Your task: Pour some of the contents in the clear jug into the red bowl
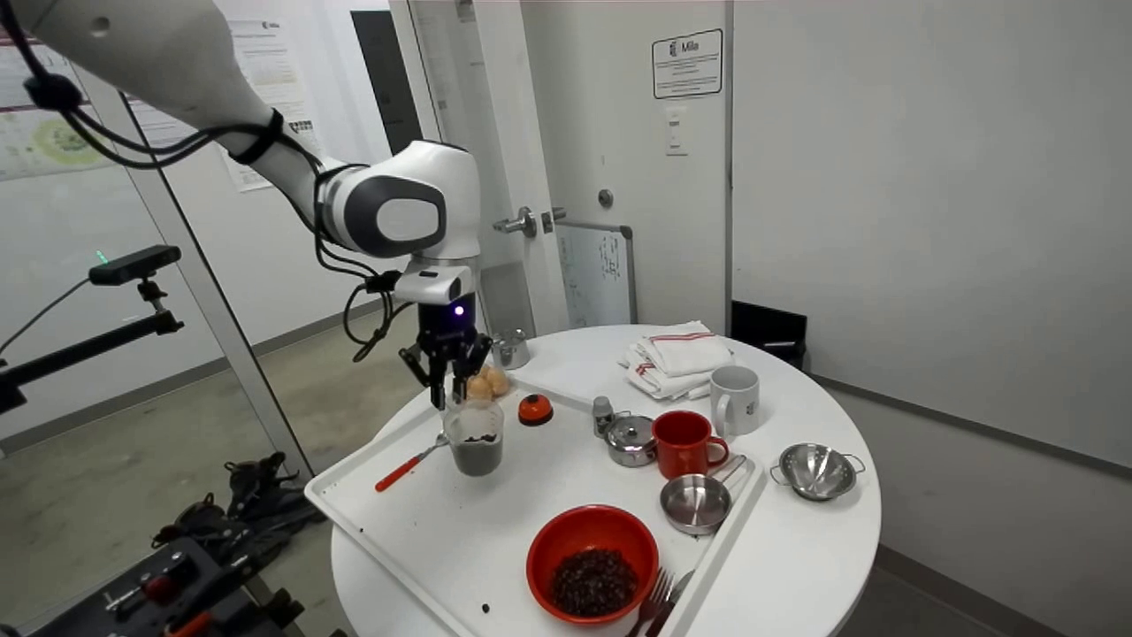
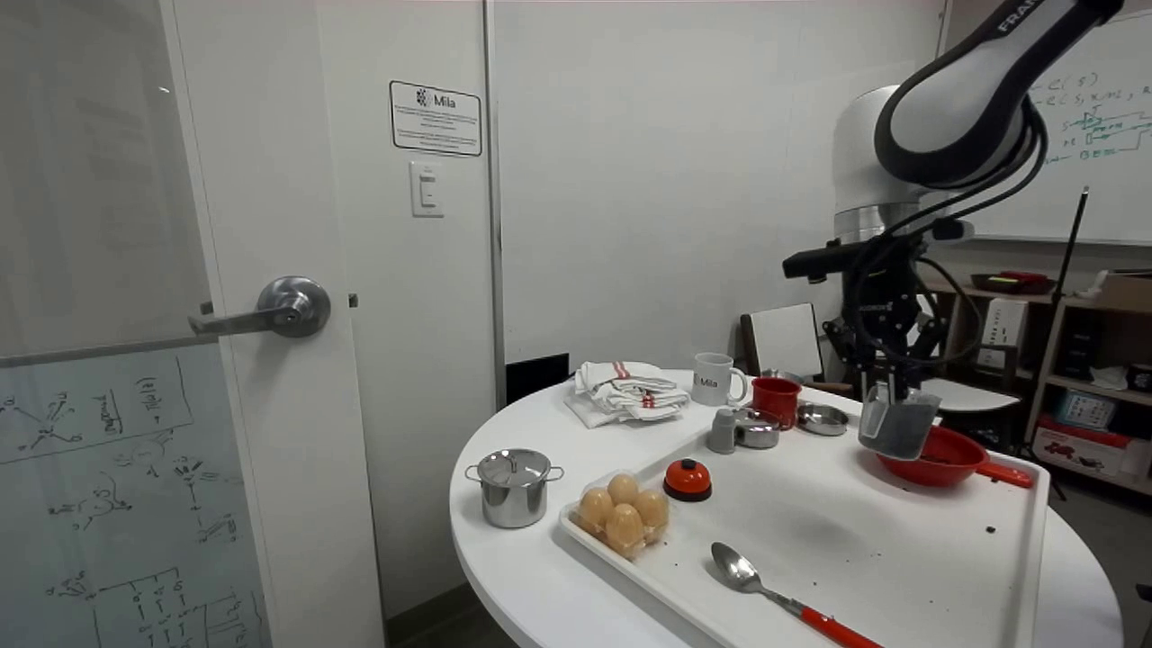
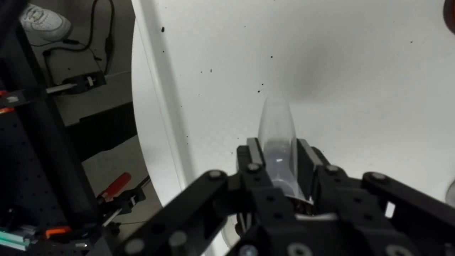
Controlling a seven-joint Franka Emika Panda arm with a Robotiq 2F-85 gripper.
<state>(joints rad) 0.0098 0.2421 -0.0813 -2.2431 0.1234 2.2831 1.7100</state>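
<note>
Within the pincer (image 1: 449,397) hangs the clear jug (image 1: 475,439).

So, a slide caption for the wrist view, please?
Clear jug gripped by the pincer over a white tray with dark specks.

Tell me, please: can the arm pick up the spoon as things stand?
Probably not yet: the claw holds the jug, so it would likely need to put that down first. The spoon itself lies uncovered on the tray.
</note>
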